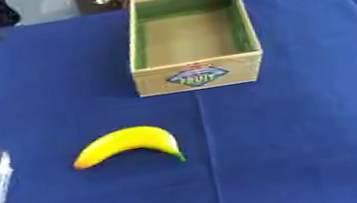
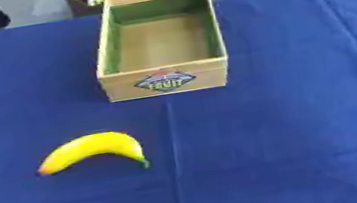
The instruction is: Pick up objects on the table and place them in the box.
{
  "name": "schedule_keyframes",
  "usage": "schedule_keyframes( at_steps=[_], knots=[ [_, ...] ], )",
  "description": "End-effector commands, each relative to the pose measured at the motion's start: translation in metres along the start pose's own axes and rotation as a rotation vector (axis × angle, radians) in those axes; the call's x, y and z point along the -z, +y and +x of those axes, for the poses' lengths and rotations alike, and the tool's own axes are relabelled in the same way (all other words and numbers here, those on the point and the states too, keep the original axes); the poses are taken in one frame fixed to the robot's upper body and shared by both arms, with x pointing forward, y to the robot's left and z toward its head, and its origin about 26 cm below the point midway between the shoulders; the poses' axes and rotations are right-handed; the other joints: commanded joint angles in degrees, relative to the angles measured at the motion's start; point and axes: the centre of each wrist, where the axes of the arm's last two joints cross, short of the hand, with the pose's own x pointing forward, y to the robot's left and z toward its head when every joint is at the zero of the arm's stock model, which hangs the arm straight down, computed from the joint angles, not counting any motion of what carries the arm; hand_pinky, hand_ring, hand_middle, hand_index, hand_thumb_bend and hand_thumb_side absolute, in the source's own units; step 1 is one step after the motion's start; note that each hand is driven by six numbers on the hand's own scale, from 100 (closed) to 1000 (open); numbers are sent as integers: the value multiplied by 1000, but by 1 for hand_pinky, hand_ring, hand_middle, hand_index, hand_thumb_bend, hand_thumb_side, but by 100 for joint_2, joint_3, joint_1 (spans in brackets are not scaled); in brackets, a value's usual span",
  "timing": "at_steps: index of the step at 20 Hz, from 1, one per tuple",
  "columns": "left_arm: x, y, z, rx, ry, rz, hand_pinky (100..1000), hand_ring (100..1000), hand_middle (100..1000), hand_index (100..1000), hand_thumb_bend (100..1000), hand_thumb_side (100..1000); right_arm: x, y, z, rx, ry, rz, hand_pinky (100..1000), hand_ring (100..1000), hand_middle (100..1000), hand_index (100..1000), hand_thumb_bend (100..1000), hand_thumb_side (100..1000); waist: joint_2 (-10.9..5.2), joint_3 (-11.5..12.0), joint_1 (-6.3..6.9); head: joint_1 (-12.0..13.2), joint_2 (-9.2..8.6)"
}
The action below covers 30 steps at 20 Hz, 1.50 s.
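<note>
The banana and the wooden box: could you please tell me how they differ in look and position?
The banana is yellow and curved, with a green tip, while the wooden box is tan, straight-sided and green on its inner walls. The banana lies near the camera, left of centre; the wooden box stands farther back. The wooden box carries a printed label on its front; the banana is plain. Both rest on the blue cloth, apart from each other.

wooden box [image 1: 198, 74]; matt blue cloth [image 1: 310, 129]

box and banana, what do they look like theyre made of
The box looks like light wood or printed card, matt, with pale tan walls, a green-tinted inside and a "FRUIT" label on its front. The banana has smooth, slightly glossy yellow skin with an orange tip; real fruit or plastic, I cannot tell.
</note>
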Motion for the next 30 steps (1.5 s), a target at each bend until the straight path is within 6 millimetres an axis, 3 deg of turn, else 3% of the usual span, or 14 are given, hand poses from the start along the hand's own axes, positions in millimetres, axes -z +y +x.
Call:
schedule_keyframes(
  at_steps=[1,8,16,22,28,30],
  knots=[
    [7,10,2,43,-29,-11,558,658,689,891,236,1000,9,-5,3,-15,-32,16,739,723,641,801,100,964,-115,-4,-3,24,-55],
    [18,24,2,272,5,-169,561,659,695,899,190,1000,8,-5,3,-18,-26,20,740,722,639,801,100,962,-140,0,16,-9,-25],
    [40,35,10,609,11,-616,621,697,728,909,171,1000,7,-6,3,-19,-18,32,741,722,639,801,100,962,-186,-4,62,-25,-11],
    [52,32,18,712,-10,-932,670,718,735,921,172,996,7,-5,3,-16,-15,41,741,722,638,800,100,963,-205,-33,78,5,-20],
    [55,21,25,704,19,-1180,686,745,751,958,346,931,7,-4,4,-9,-12,48,742,722,637,800,100,959,-218,-60,109,31,-15],
    [56,18,27,692,30,-1233,690,752,758,964,355,930,7,-4,4,-7,-10,50,743,722,636,800,100,961,-221,-64,115,26,-13]
  ],
)
